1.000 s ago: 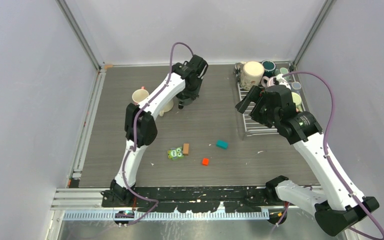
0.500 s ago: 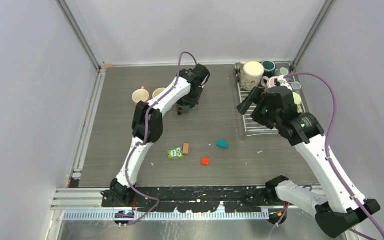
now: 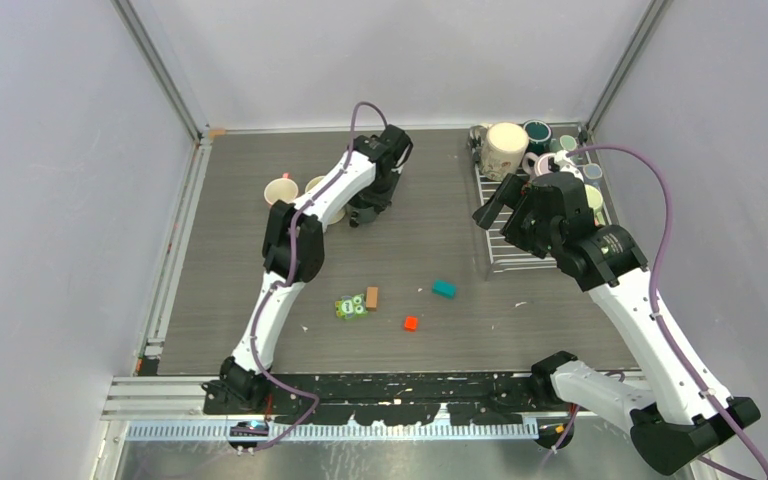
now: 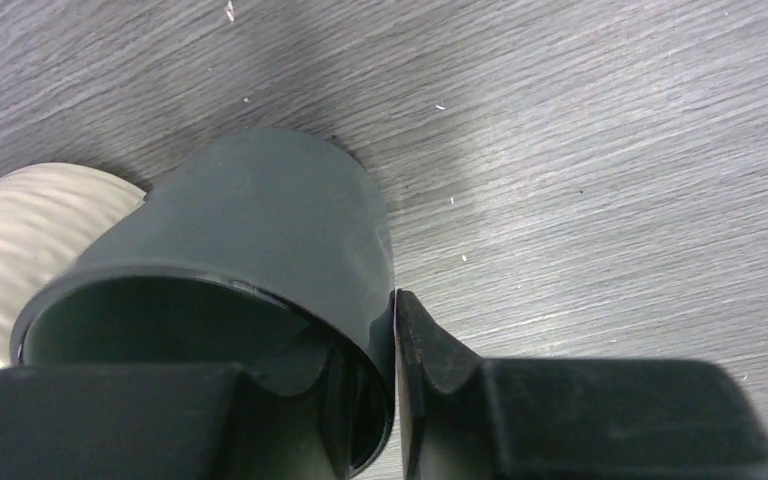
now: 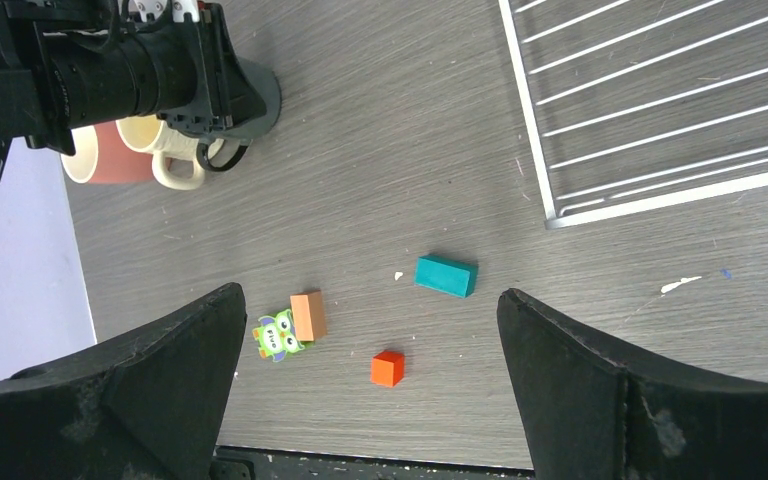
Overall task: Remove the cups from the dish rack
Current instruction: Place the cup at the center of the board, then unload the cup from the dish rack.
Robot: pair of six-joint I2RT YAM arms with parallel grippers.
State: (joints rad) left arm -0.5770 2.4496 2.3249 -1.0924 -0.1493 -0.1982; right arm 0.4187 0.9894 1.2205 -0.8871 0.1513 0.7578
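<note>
From above, the flat silver-white wire dish rack lies at the far right of the grey wood-grain table. Its far end is crowded with mugs. A big cream speckled mug and a dark teal mug are plain to see, while the rest are half hidden behind the right arm. The right gripper hangs over the rack's left edge. Across the table, the left gripper points down at the far middle. It is just beside a pink mug with a cream inside and a plain cream mug, both standing on the table well apart from the rack.

The left wrist view shows a dark grey-green ceramic mug upright on the wood grain, with the cream mug's side just behind it at the left. The left gripper is clenched on this dark mug's wall, with one finger down inside the rim and the other pressed against the outside.

The right wrist view has the right gripper's two fingers spread wide with nothing between them. Below them lie a teal block, a small orange cube, and a tan block touching a green owl toy. The near corner of the rack shows at the upper right, with only bare bars there. At the upper left, the dark mug's base sits on the table, close against the cream and pink mugs.
</note>
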